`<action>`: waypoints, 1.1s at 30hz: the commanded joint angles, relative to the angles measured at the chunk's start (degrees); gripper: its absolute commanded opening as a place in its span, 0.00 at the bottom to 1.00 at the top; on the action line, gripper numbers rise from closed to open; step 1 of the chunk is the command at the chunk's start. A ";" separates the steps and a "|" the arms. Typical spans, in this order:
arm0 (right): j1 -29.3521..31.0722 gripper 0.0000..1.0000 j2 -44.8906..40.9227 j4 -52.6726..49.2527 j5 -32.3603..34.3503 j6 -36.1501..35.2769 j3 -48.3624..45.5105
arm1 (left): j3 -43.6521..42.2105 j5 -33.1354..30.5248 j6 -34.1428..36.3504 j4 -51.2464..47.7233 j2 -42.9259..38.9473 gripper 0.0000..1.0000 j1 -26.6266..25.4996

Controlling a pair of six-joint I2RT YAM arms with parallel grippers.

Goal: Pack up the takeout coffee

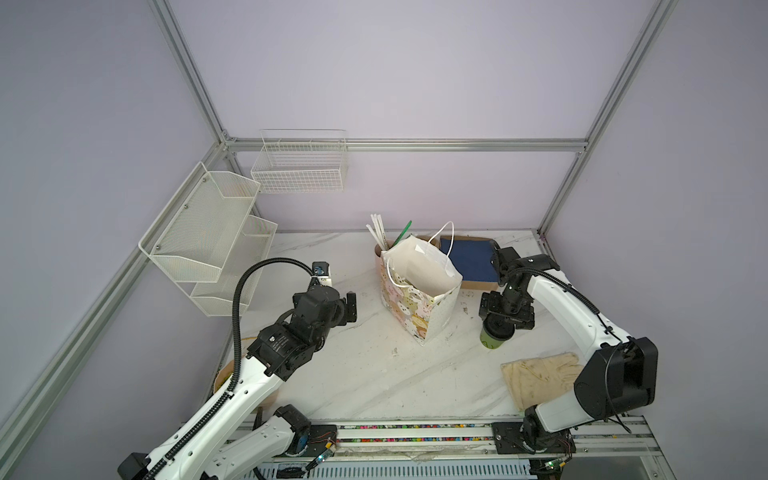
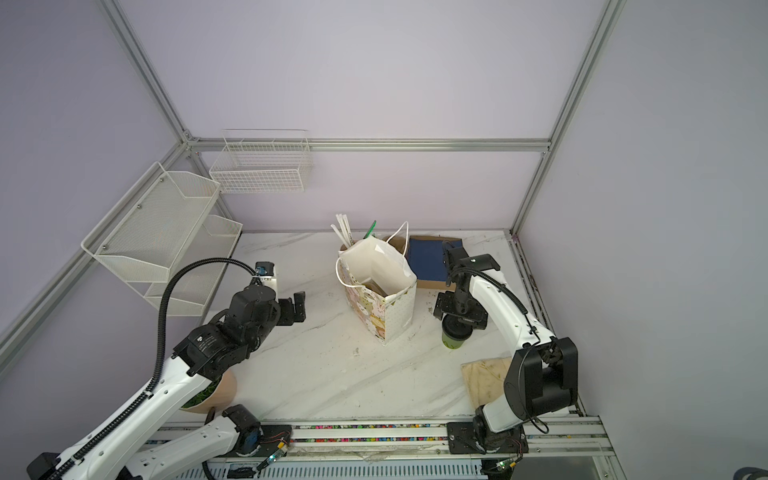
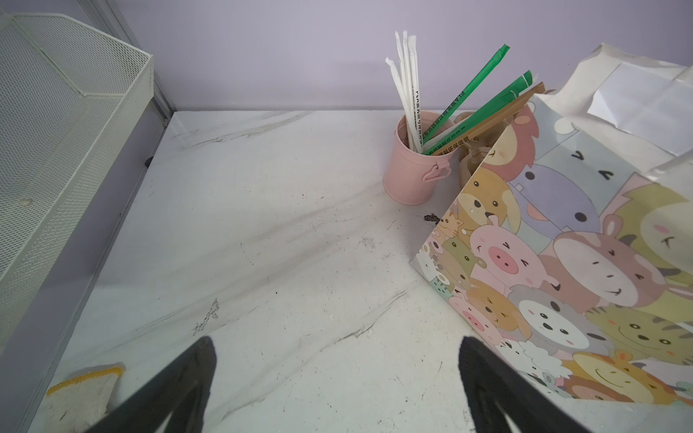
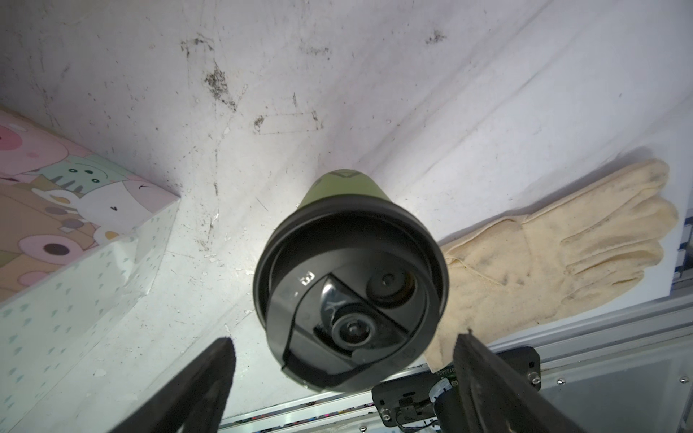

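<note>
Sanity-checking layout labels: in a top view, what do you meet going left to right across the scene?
mesh shelf → left gripper → paper bag → coffee cup → glove

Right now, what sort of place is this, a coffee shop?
Most likely a robot test booth staged as a takeout counter, not a real shop: bare aluminium frame and lilac walls, two robot arms, and props on the marble table, a cartoon paper bag and lidded green coffee cup.
</note>
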 commanded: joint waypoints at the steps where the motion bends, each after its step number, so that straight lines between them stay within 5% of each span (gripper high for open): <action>1: -0.24 0.93 -0.35 -0.21 1.68 -0.04 -0.74 | -0.40 -1.03 1.47 0.70 -0.09 1.00 0.30; 33: -1.37 0.81 -2.23 4.28 -0.70 -1.26 -5.40 | -0.30 -1.17 1.47 0.30 0.97 1.00 0.23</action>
